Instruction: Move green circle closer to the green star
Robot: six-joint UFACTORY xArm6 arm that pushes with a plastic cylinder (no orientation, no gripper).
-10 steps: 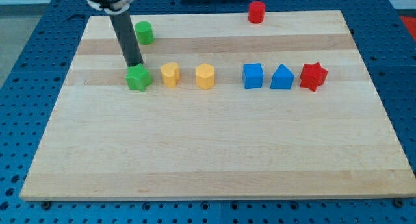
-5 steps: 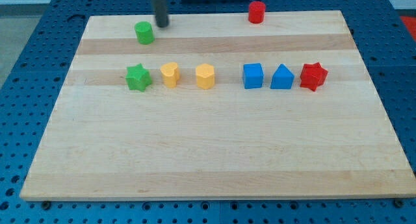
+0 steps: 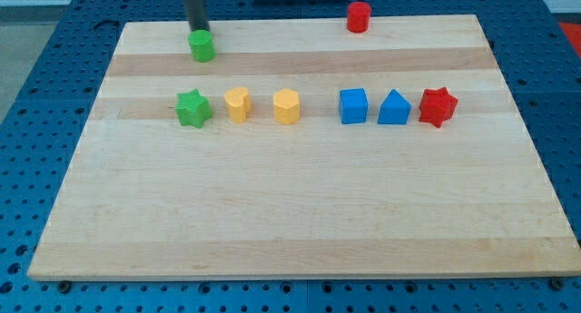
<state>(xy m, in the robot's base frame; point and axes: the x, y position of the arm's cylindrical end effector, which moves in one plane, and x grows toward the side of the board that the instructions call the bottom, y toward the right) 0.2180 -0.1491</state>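
Observation:
The green circle (image 3: pixel 201 46) stands near the top left of the wooden board (image 3: pixel 300 204). The green star (image 3: pixel 192 108) lies below it, at the left end of a row of blocks, with a gap of bare wood between the two. My tip (image 3: pixel 198 29) is at the top edge of the board, right above the green circle and touching or almost touching its top side. The rod rises out of the view's top.
To the right of the green star, in one row: a yellow block (image 3: pixel 237 104), a yellow hexagon (image 3: pixel 286 106), a blue cube (image 3: pixel 353 106), a blue triangle (image 3: pixel 394 108), a red star (image 3: pixel 438 106). A red cylinder (image 3: pixel 359 16) stands at the board's top edge.
My tip left the green star, went up to the board's top edge right of the green circle, then moved left to sit just above the circle. No block has moved.

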